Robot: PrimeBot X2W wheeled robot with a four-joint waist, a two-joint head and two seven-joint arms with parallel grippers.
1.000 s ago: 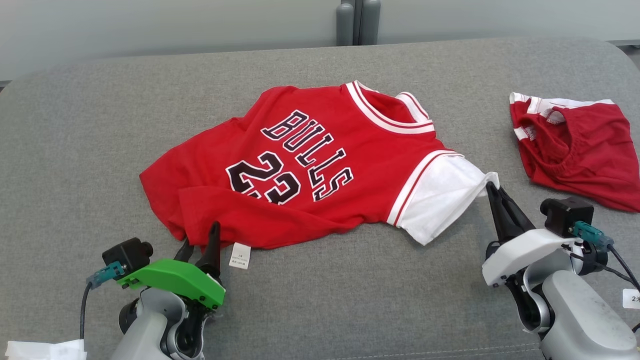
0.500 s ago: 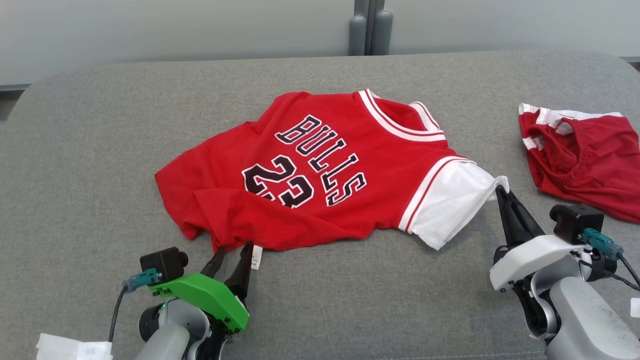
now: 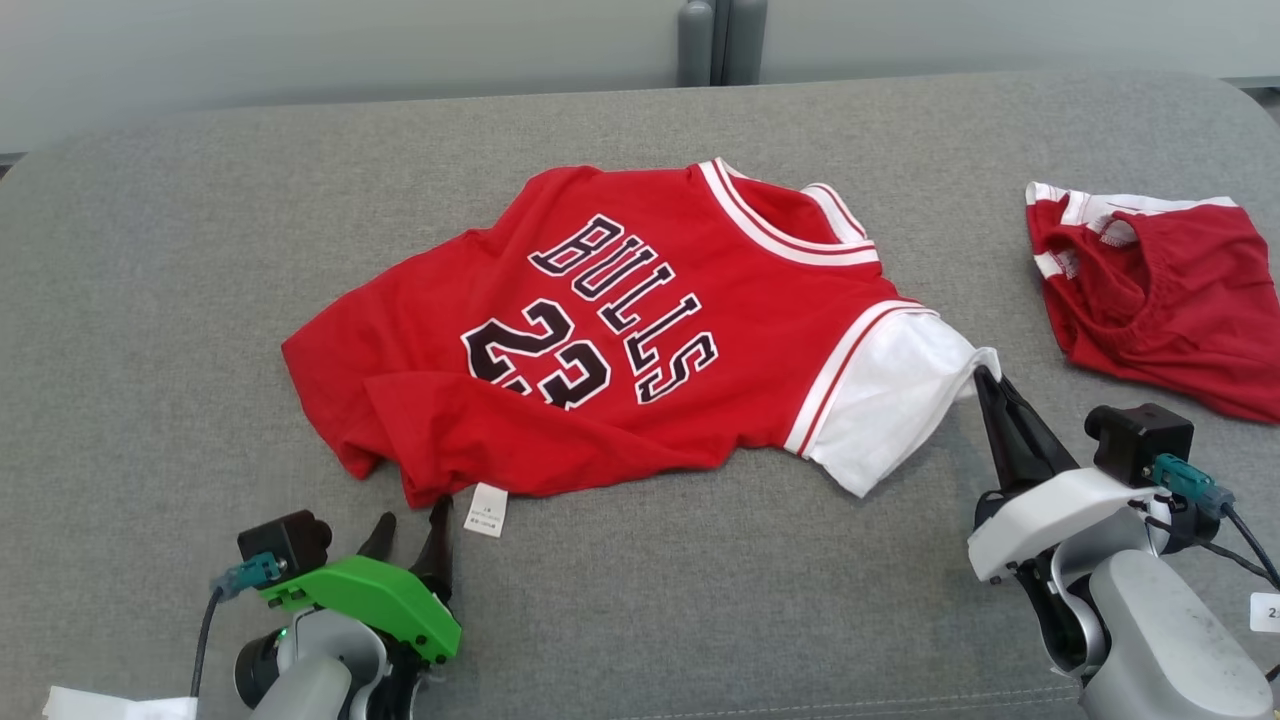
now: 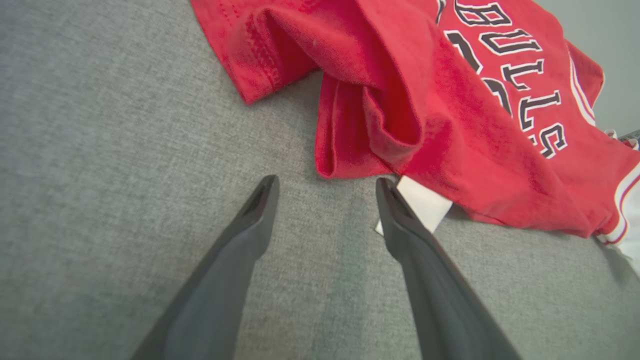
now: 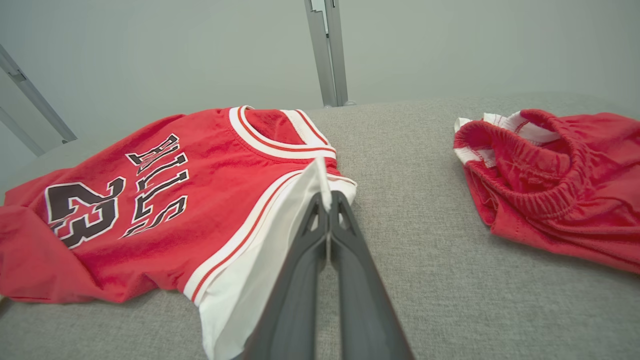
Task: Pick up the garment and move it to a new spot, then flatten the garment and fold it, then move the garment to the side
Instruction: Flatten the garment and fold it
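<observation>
The right hand (image 3: 985,380) pinches shut on the white sleeve (image 3: 880,400) of the red fabric Bulls jersey (image 3: 620,400). The left hand (image 3: 412,515) gapes empty beside the creased hem (image 3: 420,470), so a one-sided pull could bunch it.

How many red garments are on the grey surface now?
2. The red Bulls jersey with a white sleeve lies in the middle, that sleeve's tip pinched in the right tool. The crumpled red shorts with white trim lie apart at the far right. None appears hidden.

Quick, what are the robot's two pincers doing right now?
Left pincer: open, holding nothing.
Right pincer: closed on the white sleeve.
</observation>
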